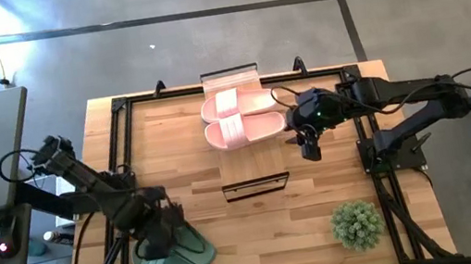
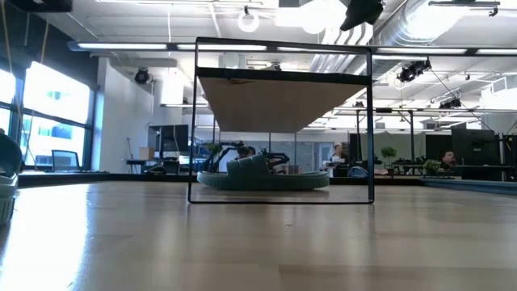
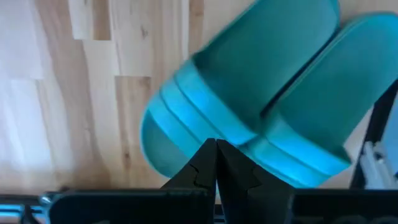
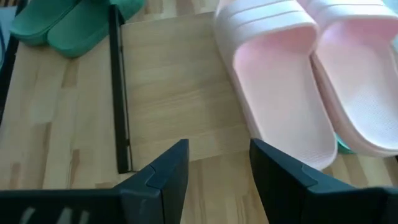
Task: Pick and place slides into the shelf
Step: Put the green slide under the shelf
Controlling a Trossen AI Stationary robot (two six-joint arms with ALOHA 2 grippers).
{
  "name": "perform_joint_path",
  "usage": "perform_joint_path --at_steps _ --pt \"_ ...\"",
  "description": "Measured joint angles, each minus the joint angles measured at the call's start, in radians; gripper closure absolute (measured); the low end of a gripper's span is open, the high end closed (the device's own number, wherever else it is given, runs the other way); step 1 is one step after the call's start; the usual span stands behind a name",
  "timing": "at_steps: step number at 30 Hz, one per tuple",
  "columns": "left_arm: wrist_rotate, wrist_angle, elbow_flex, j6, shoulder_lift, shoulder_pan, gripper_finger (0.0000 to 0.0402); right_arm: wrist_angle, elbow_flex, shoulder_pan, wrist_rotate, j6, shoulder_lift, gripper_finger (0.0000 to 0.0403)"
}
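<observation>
Two pale pink slides (image 1: 243,117) (image 4: 292,81) lie side by side, soles down, on the far part of the shelf. Two green slides (image 1: 175,255) (image 3: 261,93) lie at the near left, one lapping the other. The shelf (image 1: 256,185) (image 2: 283,97) (image 4: 180,81), a wood plank on a thin black frame, runs from the far edge to mid-table, under the pink pair. In the low view a slide (image 2: 262,176) shows beyond the shelf's frame. My left gripper (image 1: 171,231) (image 3: 216,146) is shut and points down over the green slides. My right gripper (image 1: 311,147) (image 4: 217,155) hangs open beside the pink slides, off the shelf's right side.
A small potted plant (image 1: 357,224) stands at the near right. A black metal frame (image 1: 119,168) runs around the tabletop. Bare wood lies between the shelf and the near edge.
</observation>
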Motion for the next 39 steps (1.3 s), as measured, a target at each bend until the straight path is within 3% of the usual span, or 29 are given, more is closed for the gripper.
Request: perform_joint_path --at_steps 9,14,25,32,39 --pt "-0.011 0.058 0.009 -0.282 0.052 -0.086 0.0389 -0.006 0.0 0.054 0.0 0.0 0.0 0.0243" --pt "-0.02 0.124 0.01 -0.291 0.088 -0.092 0.0346 -0.006 0.0 0.068 0.005 0.0 0.0 0.0243" --pt "-0.029 0.099 0.009 -0.297 0.212 -0.09 0.0244 -0.006 -0.001 0.07 0.026 -0.015 0.0 0.0243" --pt "-0.03 0.098 0.009 -0.294 0.291 -0.09 0.0232 -0.005 -0.001 0.07 0.03 -0.015 0.0 0.0243" --pt "-0.048 0.051 0.009 -0.348 0.379 -0.089 0.0246 -0.005 -0.001 0.07 0.03 -0.012 0.0 0.0243"
